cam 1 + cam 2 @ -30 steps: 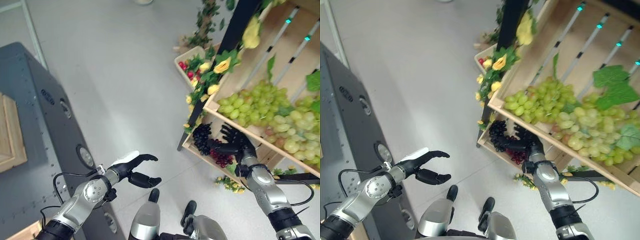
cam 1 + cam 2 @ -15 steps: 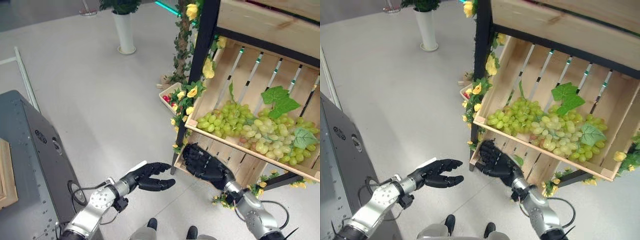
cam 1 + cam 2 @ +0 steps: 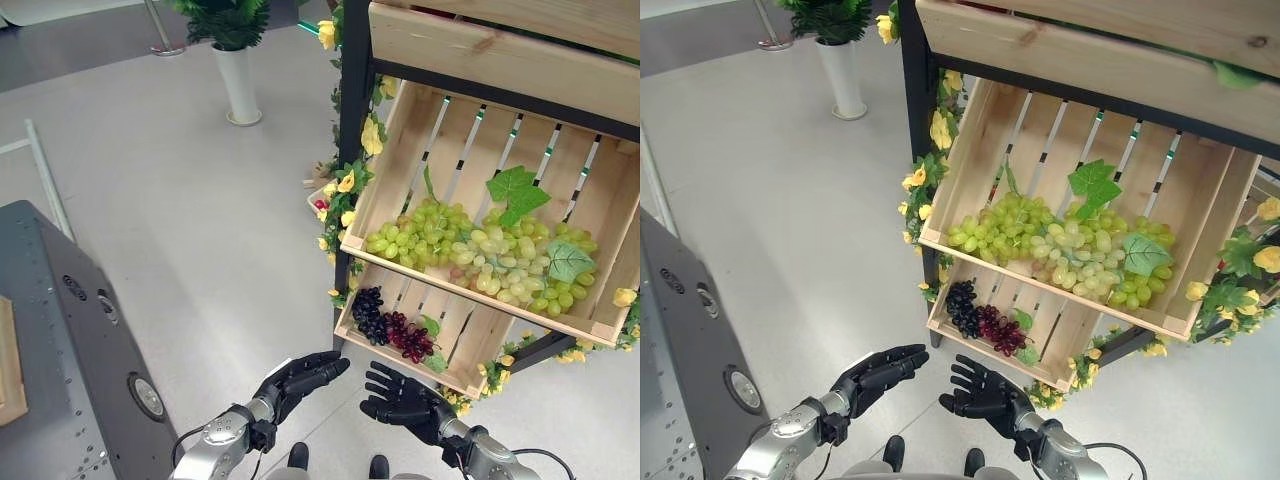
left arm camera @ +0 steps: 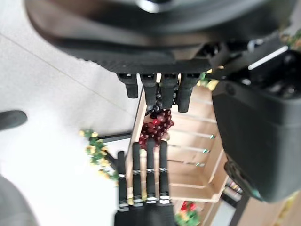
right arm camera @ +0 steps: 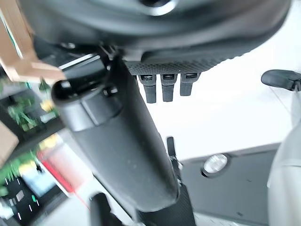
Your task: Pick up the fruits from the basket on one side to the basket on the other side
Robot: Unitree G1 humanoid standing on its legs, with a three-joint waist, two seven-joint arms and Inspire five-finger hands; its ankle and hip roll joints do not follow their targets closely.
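Both my hands hang in front of a wooden fruit stand, palms facing each other and a short gap between them. My left hand (image 3: 300, 374) is open and holds nothing. My right hand (image 3: 402, 399) is open with spread fingers, also bare. Just beyond them the low crate (image 3: 460, 330) holds a bunch of dark grapes (image 3: 368, 311) and a bunch of red grapes (image 3: 405, 336). The left wrist view looks past my left hand's fingers (image 4: 157, 89) to the red grapes (image 4: 157, 129) and my right hand (image 4: 143, 179). Green grapes (image 3: 470, 250) fill the crate (image 3: 385, 165) above.
A black post (image 3: 352, 120) wound with yellow flowers edges the stand. A small basket of red fruit (image 3: 318, 203) sits on the floor behind it. A grey metal cabinet (image 3: 80, 340) stands at the left, a white vase with a plant (image 3: 238, 80) at the back.
The camera has tilted up. My right hand has come back out of the low crate, away from the dark grapes, holding nothing. My left hand has swung in towards the middle.
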